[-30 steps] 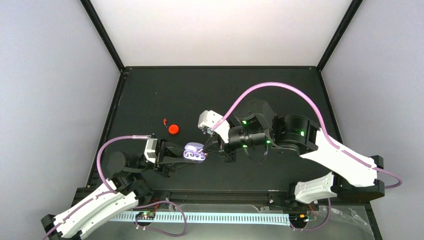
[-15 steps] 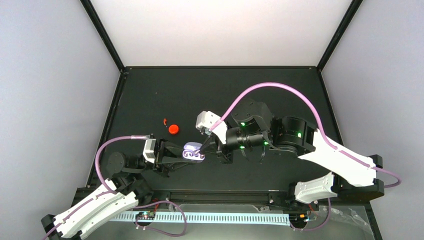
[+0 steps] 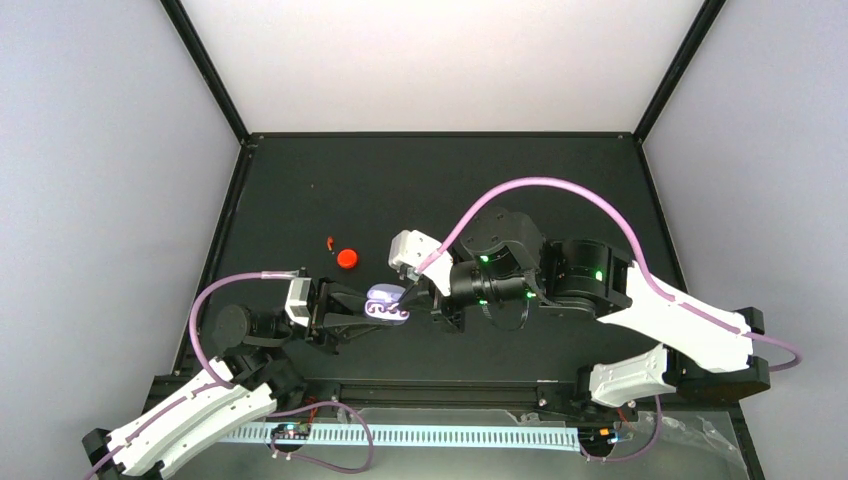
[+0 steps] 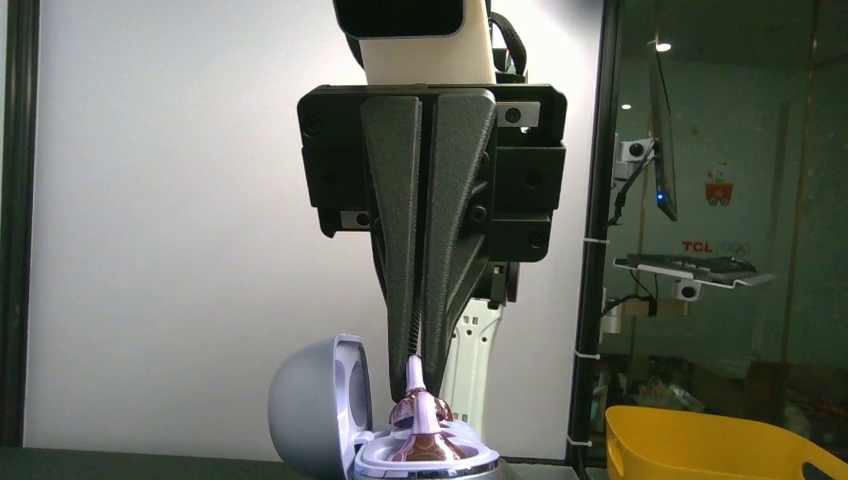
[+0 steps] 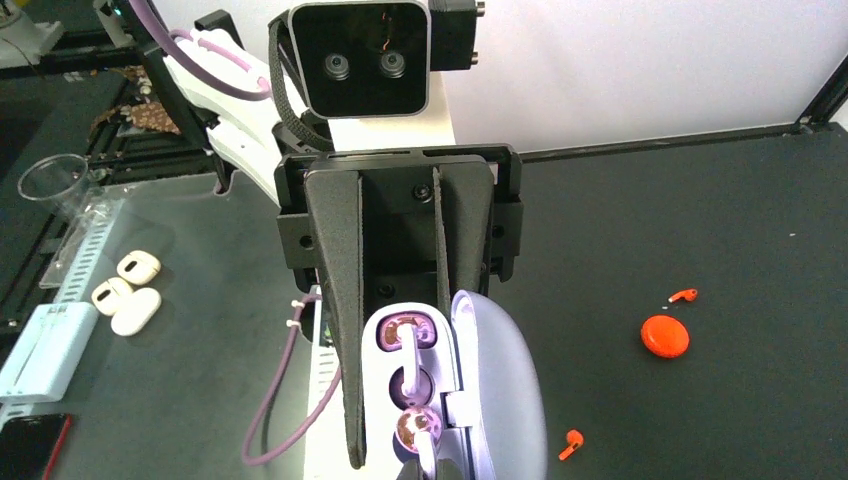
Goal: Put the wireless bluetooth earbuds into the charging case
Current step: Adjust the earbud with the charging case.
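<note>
The lavender charging case (image 3: 388, 303) lies open, its base (image 5: 400, 390) clamped between my left gripper's (image 3: 376, 310) fingers (image 5: 345, 380) and its lid (image 5: 500, 390) swung aside. One lavender earbud (image 5: 405, 335) sits in the slot nearest the left wrist. My right gripper (image 4: 420, 365) points down over the other slot, shut on the stem of a second lavender earbud (image 4: 413, 385) whose head touches the case. That earbud (image 5: 418, 425) shows at the tips of the right gripper (image 5: 425, 468). Two red-orange earbuds (image 5: 683, 295) (image 5: 571, 444) lie loose on the mat.
A closed red-orange case (image 3: 347, 258) rests on the black mat behind the left gripper, with a red-orange earbud (image 3: 330, 242) beside it. White cases (image 5: 125, 295) and a clear cup (image 5: 55, 180) lie beyond the table's edge. A yellow bin (image 4: 720, 445) stands off to the side.
The right arm has crept left and toward the near edge, bringing its earbud closer onto the case. The left gripper and case have stayed put.
</note>
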Robot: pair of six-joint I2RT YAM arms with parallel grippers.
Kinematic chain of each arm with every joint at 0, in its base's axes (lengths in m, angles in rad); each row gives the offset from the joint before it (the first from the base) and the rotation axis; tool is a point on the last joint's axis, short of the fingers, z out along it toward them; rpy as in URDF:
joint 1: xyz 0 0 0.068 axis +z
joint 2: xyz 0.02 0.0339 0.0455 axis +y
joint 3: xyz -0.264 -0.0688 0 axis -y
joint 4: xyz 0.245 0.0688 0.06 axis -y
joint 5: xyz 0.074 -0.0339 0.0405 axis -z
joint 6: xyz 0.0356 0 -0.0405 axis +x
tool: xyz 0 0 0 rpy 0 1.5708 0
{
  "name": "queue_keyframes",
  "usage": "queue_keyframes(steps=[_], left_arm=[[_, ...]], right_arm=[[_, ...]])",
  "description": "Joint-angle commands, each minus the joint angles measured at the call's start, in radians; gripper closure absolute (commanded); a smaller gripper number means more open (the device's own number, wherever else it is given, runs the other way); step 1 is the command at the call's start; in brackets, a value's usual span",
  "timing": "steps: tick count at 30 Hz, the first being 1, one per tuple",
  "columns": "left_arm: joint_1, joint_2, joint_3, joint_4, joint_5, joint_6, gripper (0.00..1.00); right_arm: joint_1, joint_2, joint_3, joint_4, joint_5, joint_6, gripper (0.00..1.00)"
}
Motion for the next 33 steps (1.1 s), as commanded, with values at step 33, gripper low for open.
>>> queue_keyframes(steps=[33], left_arm=[[0.003,-0.022,0.044,0.119,-0.030,-0.011,0.98]], right_arm=[[0.025,-0.033,0.011,-0.020,0.080,0.047,0.68]])
